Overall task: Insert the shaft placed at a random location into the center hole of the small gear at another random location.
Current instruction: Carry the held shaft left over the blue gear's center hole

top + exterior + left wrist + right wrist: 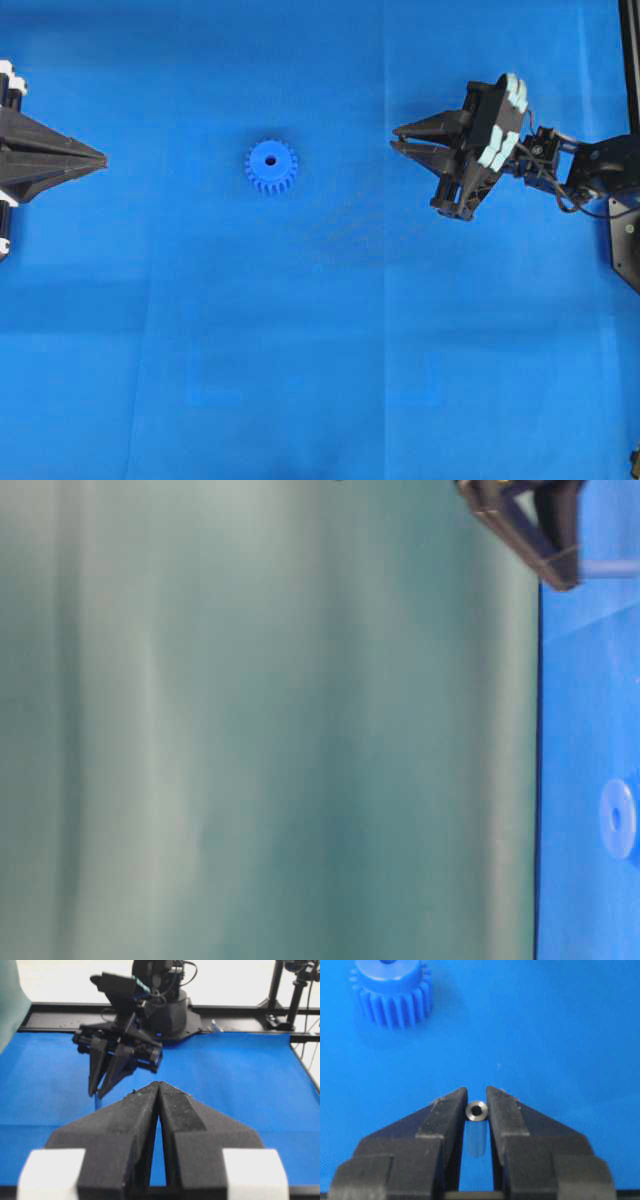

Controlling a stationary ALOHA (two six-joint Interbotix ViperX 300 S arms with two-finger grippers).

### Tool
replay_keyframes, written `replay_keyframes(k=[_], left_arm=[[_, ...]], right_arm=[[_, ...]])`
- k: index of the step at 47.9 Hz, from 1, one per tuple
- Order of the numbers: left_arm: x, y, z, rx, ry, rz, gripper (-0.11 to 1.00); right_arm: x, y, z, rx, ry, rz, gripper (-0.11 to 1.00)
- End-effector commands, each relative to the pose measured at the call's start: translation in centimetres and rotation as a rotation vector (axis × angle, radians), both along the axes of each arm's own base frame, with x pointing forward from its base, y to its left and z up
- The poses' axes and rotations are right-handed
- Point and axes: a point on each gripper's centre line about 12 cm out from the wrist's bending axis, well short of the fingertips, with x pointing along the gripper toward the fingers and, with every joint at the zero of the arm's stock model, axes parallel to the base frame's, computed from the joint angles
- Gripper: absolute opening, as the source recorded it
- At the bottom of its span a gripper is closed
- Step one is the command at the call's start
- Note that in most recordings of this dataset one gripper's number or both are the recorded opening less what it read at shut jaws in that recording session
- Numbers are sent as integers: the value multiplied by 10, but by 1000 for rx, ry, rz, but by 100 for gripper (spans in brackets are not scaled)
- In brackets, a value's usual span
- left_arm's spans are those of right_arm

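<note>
Right gripper point(477, 1102) has its jaws closed on the shaft point(476, 1110), the pin's shiny hollow end showing between the fingertips. Well apart, the small gear point(270, 166) sits flat on the blue mat point(300, 360), center hole point(270, 159) facing up. Left gripper point(158, 1087) hangs pressed shut, holding nothing.

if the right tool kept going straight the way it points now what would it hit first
Probably the small gear. The right tool, shut on the shaft, points roughly toward it over bare blue cloth, though it may pass slightly beside it.
</note>
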Motion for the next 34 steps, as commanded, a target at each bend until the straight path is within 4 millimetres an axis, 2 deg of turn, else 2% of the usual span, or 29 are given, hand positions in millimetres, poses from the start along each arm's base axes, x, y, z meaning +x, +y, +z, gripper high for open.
replay_keyframes(k=[1,8,21,28,34], left_arm=[[1,0,4,0,-11,0,0],[1,0,4,0,-9,0,0],[1,0,3,1,-8,-1,0],[1,0,3,1,-8,-1,0],[1,0,2,0,-5,0,0]], right_arm=[[4,2,26,-5,-48,13,3],[0,4,40,-3,-42,27,3],[1,3,40,-6,-43,27,3],[12,3,41,-5,-44,32,3],[33,5,44,-9,-56,52,3]])
